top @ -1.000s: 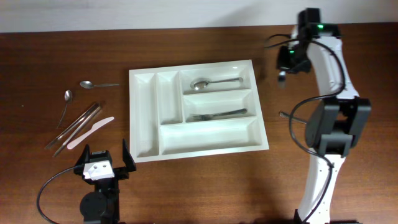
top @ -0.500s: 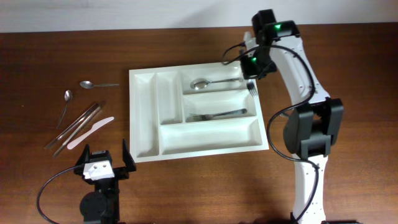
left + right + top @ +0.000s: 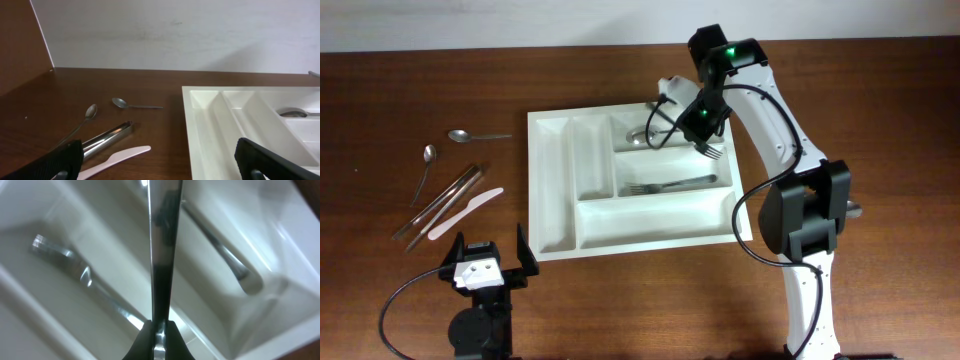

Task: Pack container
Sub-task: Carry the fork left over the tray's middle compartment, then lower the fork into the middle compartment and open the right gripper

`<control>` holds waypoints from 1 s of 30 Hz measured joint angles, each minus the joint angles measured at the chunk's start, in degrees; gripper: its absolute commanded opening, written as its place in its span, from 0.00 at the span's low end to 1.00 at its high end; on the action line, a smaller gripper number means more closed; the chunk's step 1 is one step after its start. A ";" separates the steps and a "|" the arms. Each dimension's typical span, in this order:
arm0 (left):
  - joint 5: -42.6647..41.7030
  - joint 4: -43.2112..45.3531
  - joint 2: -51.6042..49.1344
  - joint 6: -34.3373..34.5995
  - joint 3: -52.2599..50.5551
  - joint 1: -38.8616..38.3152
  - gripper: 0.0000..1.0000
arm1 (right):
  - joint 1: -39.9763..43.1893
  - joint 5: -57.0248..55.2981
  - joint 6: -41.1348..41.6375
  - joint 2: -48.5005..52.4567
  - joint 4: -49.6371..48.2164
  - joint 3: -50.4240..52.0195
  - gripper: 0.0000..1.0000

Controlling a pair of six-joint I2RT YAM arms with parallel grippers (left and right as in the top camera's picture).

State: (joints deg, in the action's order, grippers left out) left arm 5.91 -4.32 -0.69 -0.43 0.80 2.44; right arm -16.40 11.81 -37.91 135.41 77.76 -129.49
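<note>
The container (image 3: 548,190) is a white compartment tray at mid-table. One spoon (image 3: 665,131) lies in its top long slot, a fork (image 3: 670,184) in the middle one. My right gripper (image 3: 701,124) hovers over the tray's upper right part, shut on a metal fork (image 3: 713,152) whose tines stick out toward the tray's right. In the right wrist view the held fork's handle (image 3: 162,255) runs up from the closed right gripper (image 3: 160,335), above the lying fork (image 3: 85,275) and spoon (image 3: 225,255). My left gripper (image 3: 490,245) rests open near the front edge, holding nothing.
Left of the tray lie two spoons (image 3: 475,135) (image 3: 427,165), a pair of long metal pieces (image 3: 445,200) and a white plastic knife (image 3: 465,212). The left wrist view shows that knife (image 3: 120,156) and the tray's left wall (image 3: 192,125) between the open fingers.
My right arm has swung left from beyond the tray's back right corner to above the tray, carrying the fork. The left arm has stayed still.
</note>
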 measured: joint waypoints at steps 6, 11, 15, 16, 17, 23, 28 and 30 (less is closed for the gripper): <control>0.02 0.00 0.00 0.00 0.00 0.00 0.99 | -0.20 1.66 -12.68 0.00 3.26 0.00 0.04; 0.02 0.00 0.00 0.00 0.00 0.00 0.99 | -0.20 5.81 -20.74 0.00 4.28 0.39 0.04; 0.02 0.00 0.00 0.00 0.00 0.00 0.99 | -0.20 8.81 -24.52 0.00 3.69 3.39 0.04; 0.02 0.00 0.00 0.00 0.00 0.00 0.99 | -0.20 9.29 -25.16 0.00 3.17 4.63 0.04; 0.00 0.00 0.00 0.00 0.00 0.00 0.99 | -0.20 9.55 -25.49 0.00 2.84 5.55 0.04; 0.02 0.00 0.00 0.00 0.00 0.00 0.99 | -0.20 10.40 -26.80 0.00 1.03 10.23 0.05; 0.02 0.00 0.00 0.00 0.00 0.00 0.99 | -0.20 10.84 -26.62 0.00 -0.44 10.47 0.24; 0.02 0.00 0.00 0.00 0.00 0.00 0.99 | -0.20 10.88 -26.75 0.00 -0.50 10.47 0.24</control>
State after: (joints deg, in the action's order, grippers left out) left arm 5.93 -4.32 -0.69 -0.43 0.80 2.44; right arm -16.60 22.70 -64.66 135.41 77.25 -119.02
